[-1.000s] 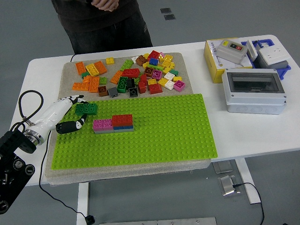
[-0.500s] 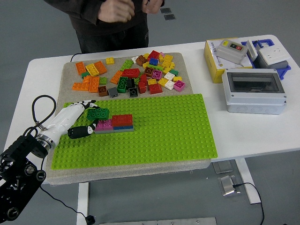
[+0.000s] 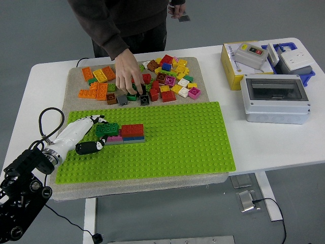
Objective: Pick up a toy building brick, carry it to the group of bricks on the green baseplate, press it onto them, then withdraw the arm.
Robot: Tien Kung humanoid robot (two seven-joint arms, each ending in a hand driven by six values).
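Note:
My left hand is shut on a dark green brick and holds it right over the pink bricks at the left end of the group on the green baseplate. I cannot tell whether the green brick touches the pink ones. A red brick on a blue one forms the group's right part. The loose brick pile lies on the beige mat behind the baseplate. A person's hand reaches down into that pile.
Orange and yellow bricks lie at the mat's back left. A yellow box with a grey switch unit and a grey enclosure with a clear lid stand at the right. A black cable loops near my left wrist.
My left hand carried the dark green brick rightward, from beside the group to over its pink bricks. The person leaned forward and put a hand into the loose pile.

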